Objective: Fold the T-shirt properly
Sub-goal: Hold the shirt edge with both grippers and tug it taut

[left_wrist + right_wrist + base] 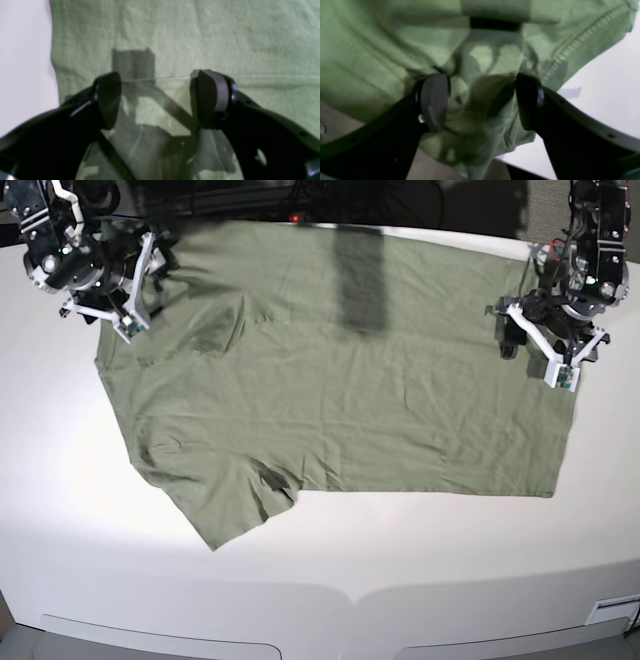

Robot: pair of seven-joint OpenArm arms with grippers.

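The green T-shirt [350,390] lies spread sideways on the white table [330,570], hem to the right and one sleeve sticking out at the lower left. My left gripper [522,332] hovers open over the shirt's upper right corner. In the left wrist view, the left gripper [157,96] has flat cloth [200,37] and a stitched hem beneath it and nothing between its fingers. My right gripper [148,283] is at the shirt's upper left corner. In the right wrist view, the right gripper [481,100] stands open, with bunched, wrinkled cloth [480,117] between its spread fingers.
The white table runs on past the shirt on the left, right and front, ending in a curved front edge [350,595]. A dark shadow [360,280] falls across the shirt's upper middle. Dark equipment sits behind the table's far edge.
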